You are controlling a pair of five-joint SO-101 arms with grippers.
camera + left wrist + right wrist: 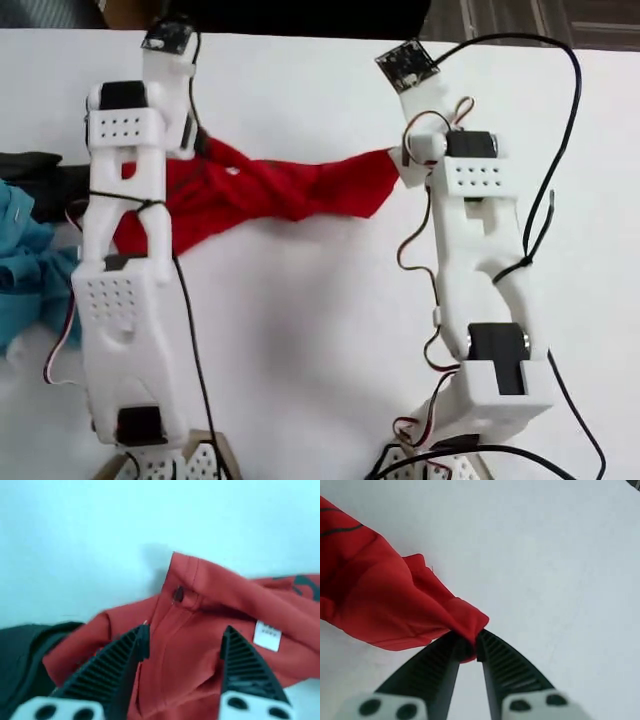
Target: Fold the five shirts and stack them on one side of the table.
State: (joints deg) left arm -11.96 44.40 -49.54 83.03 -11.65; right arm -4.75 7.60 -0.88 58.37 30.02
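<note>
From above, the red shirt (270, 190) lies twisted and stretched across the white table (320, 340) between the 2 arms, with a teal shirt (25, 260) and a dark garment (35, 175) bunched at the table's edge beside the left arm. At the left wrist, the left gripper (185, 630) hovers over the red shirt's collar with its jaws spread apart (a white label (265, 635) shows nearby), gripping nothing. At the right wrist, the right gripper (470, 640) is clamped tight on a bunched corner of the red shirt.
</note>
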